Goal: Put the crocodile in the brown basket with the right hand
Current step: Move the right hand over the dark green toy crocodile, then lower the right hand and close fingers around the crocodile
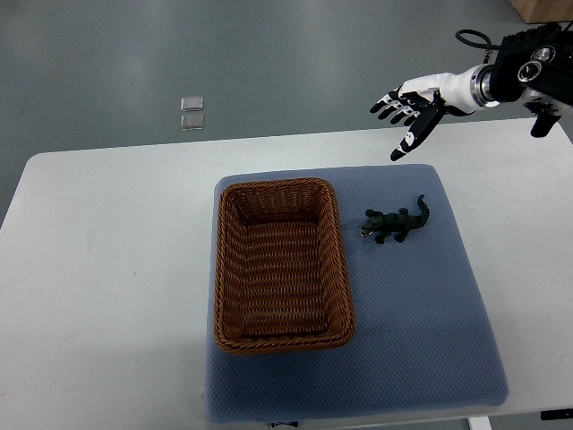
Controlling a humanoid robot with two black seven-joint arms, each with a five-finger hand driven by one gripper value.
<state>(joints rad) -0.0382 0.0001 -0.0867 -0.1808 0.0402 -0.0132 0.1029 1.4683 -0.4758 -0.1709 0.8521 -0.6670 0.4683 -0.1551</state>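
Note:
A small dark green toy crocodile (395, 222) lies on the blue mat (421, 305), just right of the brown wicker basket (229, 269). The basket is rectangular and holds nothing. My right hand (407, 112) hangs above the table's far edge, up and right of the crocodile, well apart from it. Its black and white fingers (414, 134) are spread and hold nothing. The right arm comes in from the top right corner. The left arm does not show.
The white table (98, 269) carries the mat, which lies a little right of its middle. Two small clear squares (192, 112) lie on the grey floor beyond the table. A cardboard box corner (537, 7) shows at the top right.

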